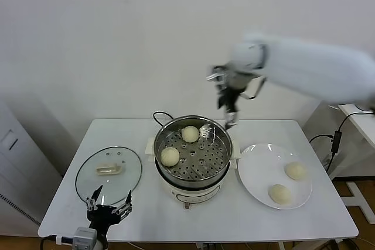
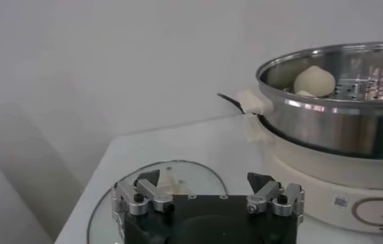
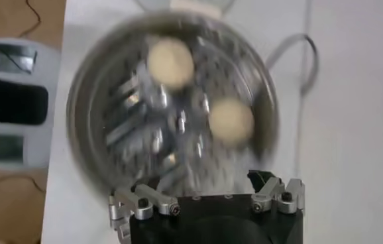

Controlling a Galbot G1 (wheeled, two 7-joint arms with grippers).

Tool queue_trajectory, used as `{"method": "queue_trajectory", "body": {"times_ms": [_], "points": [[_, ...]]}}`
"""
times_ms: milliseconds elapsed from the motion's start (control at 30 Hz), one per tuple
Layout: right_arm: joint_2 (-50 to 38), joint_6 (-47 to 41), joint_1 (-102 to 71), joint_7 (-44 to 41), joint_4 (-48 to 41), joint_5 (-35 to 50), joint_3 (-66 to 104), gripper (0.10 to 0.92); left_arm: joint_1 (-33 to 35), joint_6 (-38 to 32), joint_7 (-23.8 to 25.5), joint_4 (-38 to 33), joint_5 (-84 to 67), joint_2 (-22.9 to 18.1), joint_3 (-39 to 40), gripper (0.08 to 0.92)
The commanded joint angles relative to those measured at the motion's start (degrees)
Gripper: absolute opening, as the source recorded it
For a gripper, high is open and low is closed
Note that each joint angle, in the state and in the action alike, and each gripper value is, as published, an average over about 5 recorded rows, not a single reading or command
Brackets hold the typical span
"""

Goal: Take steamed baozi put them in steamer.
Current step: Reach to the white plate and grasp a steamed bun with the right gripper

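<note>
The steel steamer (image 1: 190, 178) stands mid-table on its white base. Two cream baozi lie on its perforated floor, one at the back (image 1: 190, 134) and one at the left (image 1: 170, 156). Two more baozi (image 1: 295, 170) (image 1: 279, 193) rest on the white plate (image 1: 263, 165) to the right. My right gripper (image 1: 229, 120) hangs above the steamer's back right rim, open and empty. From its wrist I look down on the steamer (image 3: 89, 132) and both baozi (image 3: 170, 63) (image 3: 231, 121), with the right gripper (image 3: 201, 185) empty. My left gripper (image 1: 108, 206) waits open at the front left.
A round glass lid (image 1: 108, 174) with a white handle lies flat left of the steamer, under the left gripper (image 2: 205, 182). A black cord (image 1: 161, 115) runs behind the pot. The left wrist view shows the steamer's side (image 2: 330, 119) and one baozi (image 2: 314, 81).
</note>
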Motion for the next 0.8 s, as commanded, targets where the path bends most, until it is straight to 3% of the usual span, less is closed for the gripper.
{"method": "queue_trajectory", "body": {"times_ms": [33, 200, 433, 800], "points": [[-23.58, 10.37, 4.78, -6.12, 9.14, -10.98, -5.54, 0.823, 0.79, -0.88, -0.29, 0.03, -1.4, -1.05, 0.08, 0.823], [-27.65, 12.57, -15.93, -5.78, 11.34, -18.45, 10.85, 0.823, 1.56, -1.7, -0.66, 0.1, -2.31, -1.12, -0.35, 0.823], [-25.99, 14.81, -42.6, -3.34, 11.37, -24.73, 31.05, 0.823, 1.26, -1.96, -0.56, 0.75, -1.59, -1.18, -0.18, 0.823], [-21.33, 13.7, -58.8, -1.06, 5.48, -31.17, 45.23, 0.823, 1.97, -1.97, -0.46, 1.1, -1.4, -1.29, 0.1, 0.823]]}}
